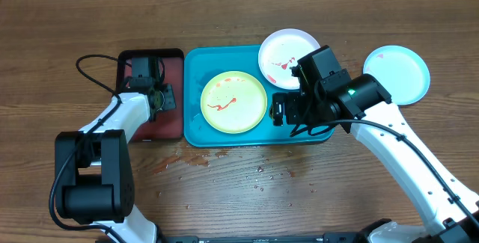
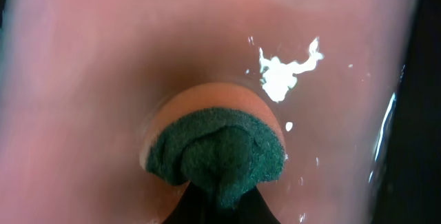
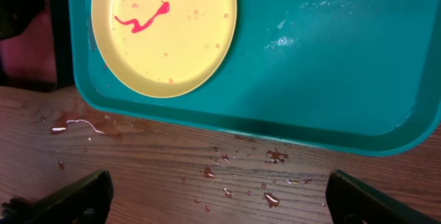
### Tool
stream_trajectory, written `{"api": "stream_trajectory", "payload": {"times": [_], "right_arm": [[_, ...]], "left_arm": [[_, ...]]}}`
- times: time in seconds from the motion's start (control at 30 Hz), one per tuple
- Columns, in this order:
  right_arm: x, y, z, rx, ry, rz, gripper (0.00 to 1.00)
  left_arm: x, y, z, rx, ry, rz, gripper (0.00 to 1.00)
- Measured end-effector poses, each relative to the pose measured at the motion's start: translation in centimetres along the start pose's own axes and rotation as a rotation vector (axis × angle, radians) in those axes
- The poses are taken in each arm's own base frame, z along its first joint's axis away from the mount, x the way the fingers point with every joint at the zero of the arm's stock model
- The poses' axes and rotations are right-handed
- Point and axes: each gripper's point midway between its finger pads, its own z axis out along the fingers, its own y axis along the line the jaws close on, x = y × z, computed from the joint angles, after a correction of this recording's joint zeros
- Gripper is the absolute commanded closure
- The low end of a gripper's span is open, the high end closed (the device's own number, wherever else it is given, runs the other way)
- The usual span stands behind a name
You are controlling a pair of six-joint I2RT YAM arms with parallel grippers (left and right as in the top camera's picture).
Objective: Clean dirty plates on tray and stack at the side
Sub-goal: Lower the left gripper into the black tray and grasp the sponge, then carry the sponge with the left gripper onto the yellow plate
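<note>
Dirty plates: the lime green plate (image 1: 233, 102) is lying flat inside the tray (image 1: 196, 63), in its left half, and is carrying a red sauce squiggle and specks. The white plate (image 1: 288, 56) is sitting at the tray's far right corner and overhanging the rim, with red smears showing. Overhead view is poor here, so it is possibly resting on the rim rather than flat on the tray floor. The light blue plate (image 1: 397, 75) is lying on the table (image 1: 239, 198) to the right of the tray, apart from it.

The left gripper (image 1: 157, 97) is reaching into the smaller black tray (image 1: 174, 67), which is sitting just beside the tray's left edge. Its jaws are clamping a dark green sponge (image 2: 217, 151). The sponge is sitting in reddish liquid (image 2: 103, 79).

The right gripper (image 3: 220, 203) is hovering above the tray's near right part. In the wrist view its fingers (image 3: 69, 196) are standing wide apart, holding nothing, over the table just in front of the tray's near rim. Reddish droplets (image 3: 269, 156) are lying on the wood there.
</note>
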Motion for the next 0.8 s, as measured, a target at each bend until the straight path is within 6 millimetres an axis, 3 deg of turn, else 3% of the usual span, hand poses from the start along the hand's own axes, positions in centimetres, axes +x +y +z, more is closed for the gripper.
{"api": "stream_trajectory", "payload": {"times": [0.17,0.43,0.5,0.7,0.8], "right_arm": [[0.0,0.0,0.0,0.000,-0.001,0.000,0.00],[-0.1,0.1,0.0,-0.003,-0.005,-0.001,0.00],[-0.3,0.1,0.0,-0.005,-0.011,-0.003,0.00],[-0.5,0.2,0.0,-0.009,-0.019,-0.004,0.00],[-0.7,0.3,0.0,-0.013,-0.028,-0.006,0.00]], "left_arm": [[0.2,0.7,-1.9,-0.033,0.044,0.006,0.96],[-4.9,0.7,-8.7,-0.016,-0.142,-0.013,0.96],[-5.1,0.8,-8.9,-0.017,-0.147,-0.014,0.96],[-2.7,0.9,-7.6,-0.027,-0.041,0.004,0.96],[-3.7,0.8,-7.7,-0.021,-0.081,-0.002,0.96]]}}
